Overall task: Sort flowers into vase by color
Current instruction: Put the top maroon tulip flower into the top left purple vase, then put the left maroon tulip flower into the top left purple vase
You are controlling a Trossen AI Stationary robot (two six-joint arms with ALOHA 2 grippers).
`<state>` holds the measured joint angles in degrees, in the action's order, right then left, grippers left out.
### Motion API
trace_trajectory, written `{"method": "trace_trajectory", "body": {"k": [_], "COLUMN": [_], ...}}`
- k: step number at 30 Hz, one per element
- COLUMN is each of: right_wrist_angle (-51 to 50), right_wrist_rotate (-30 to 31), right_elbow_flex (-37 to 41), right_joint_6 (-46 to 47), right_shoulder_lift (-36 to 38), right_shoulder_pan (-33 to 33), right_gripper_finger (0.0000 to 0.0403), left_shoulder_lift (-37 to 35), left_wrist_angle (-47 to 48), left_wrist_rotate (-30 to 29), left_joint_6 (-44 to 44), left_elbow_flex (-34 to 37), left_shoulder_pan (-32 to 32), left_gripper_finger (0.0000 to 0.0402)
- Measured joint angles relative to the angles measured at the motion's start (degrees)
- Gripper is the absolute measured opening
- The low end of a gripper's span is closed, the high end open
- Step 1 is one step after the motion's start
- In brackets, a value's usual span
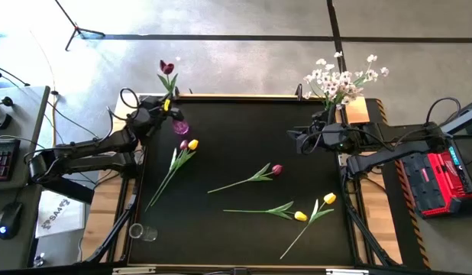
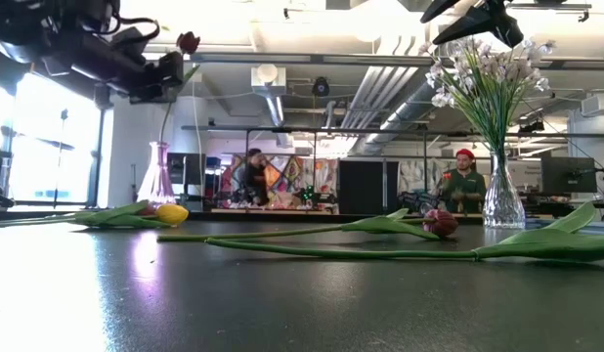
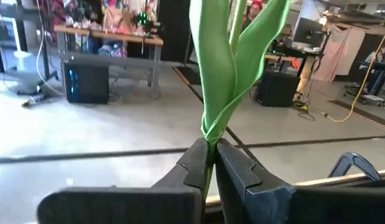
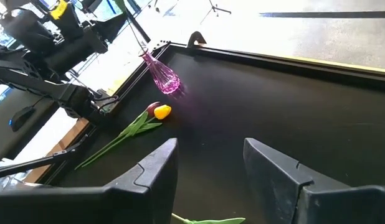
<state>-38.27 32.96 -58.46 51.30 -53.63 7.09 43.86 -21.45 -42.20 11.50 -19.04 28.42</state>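
Note:
My left gripper [image 1: 166, 107] is shut on a dark red tulip [image 1: 167, 69] that stands upright over the pink vase [image 1: 180, 126] at the table's far left. Its bloom [image 2: 188, 41] is high above the vase [image 2: 157, 178], and the stem runs down to the vase's mouth. My right gripper [image 1: 301, 141] hangs open at the far right, beside a clear vase [image 2: 502, 200] of white blossoms [image 1: 341, 80]. A yellow and a dark red tulip [image 1: 186, 145] lie together near the pink vase. One more red tulip [image 1: 276, 169] and two yellow ones [image 1: 299, 216] [image 1: 328, 198] lie flat farther right. My left gripper pinches the tulip's green stem [image 3: 210, 138] between its two fingers, just below where the leaves spring out. The fingers reach in level, across the stem. The flower stands upright in the hold, leaves and bloom above the fingers, the lower stem reaching down to the pink vase's mouth [image 4: 146, 55].
A small clear glass [image 1: 142, 231] stands at the table's near left corner. The black tabletop [image 1: 244, 130] has a raised rim around it. People sit at desks in the room behind [image 2: 463, 186].

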Motion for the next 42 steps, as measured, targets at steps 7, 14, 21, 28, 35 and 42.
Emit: {"method": "trace_trajectory", "body": {"k": [7,14,21,28,35,42], "right_wrist_angle": [0.01,0.01,0.01,0.01,-1.62,-3.38], "right_wrist_rotate": [0.01,0.01,0.01,-0.06,-0.20,-3.09], "right_elbow_flex": [0.00,0.00,0.00,0.00,0.00,0.00], "right_joint_6": [-0.60,-1.43,-2.03,-3.79,-6.78,-6.63], "right_shoulder_lift": [0.00,0.00,0.00,0.00,0.00,-0.26], "right_shoulder_pan": [0.00,0.00,0.00,0.00,-0.08,-1.92], "right_gripper_finger": [0.0171,0.0171,0.0171,0.0171,0.0171,0.0171], "left_shoulder_lift": [0.00,-0.01,-2.85,-7.05,-7.04,-3.45], "left_wrist_angle": [6.35,2.61,1.67,18.16,35.10,48.76], "left_wrist_rotate": [1.29,2.80,10.72,22.55,45.05,41.83], "left_joint_6": [7.67,9.45,6.82,4.76,-0.89,11.12], "left_elbow_flex": [0.36,0.36,-1.10,-8.81,-14.02,-13.98], "left_shoulder_pan": [-0.09,-0.09,-0.31,-2.69,-8.08,-15.64], "left_gripper_finger": [0.0047,0.0109,0.0164,0.0167,0.0149,0.0145]}}
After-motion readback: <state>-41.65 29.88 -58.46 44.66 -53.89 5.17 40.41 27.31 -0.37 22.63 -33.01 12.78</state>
